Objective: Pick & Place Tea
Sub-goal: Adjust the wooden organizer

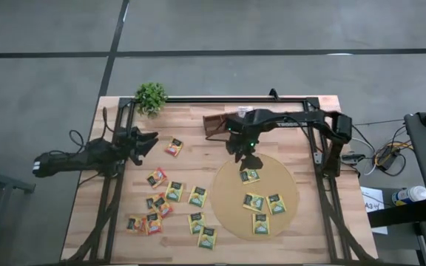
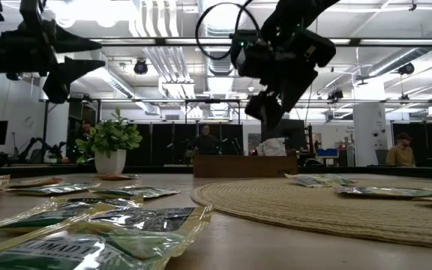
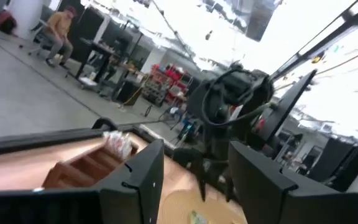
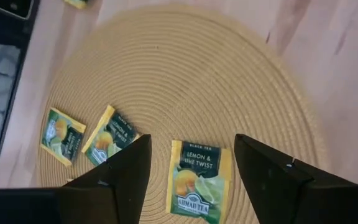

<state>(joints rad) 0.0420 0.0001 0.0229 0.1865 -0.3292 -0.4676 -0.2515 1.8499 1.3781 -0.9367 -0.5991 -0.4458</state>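
Several tea sachets lie flat on the wooden table, mostly yellow-green [image 1: 174, 191], with some orange-red [image 1: 173, 146]. More lie on the round tan mat [image 1: 228, 185]. My right gripper [image 1: 247, 161] [image 4: 191, 146] hangs open above the mat's far part, pointing steeply down. One yellow-green sachet [image 4: 194, 180] [image 1: 250, 175] lies below, between its fingers and untouched. My left gripper [image 1: 150, 140] [image 3: 194, 186] is open and empty at the table's left, held level above the wood.
A brown wooden tray [image 1: 214, 125] [image 3: 86, 165] stands at the far edge behind the right arm. A potted plant [image 1: 151, 96] is at the far left corner. Black frame rails [image 1: 324, 177] run along both table sides. People sit in the room beyond.
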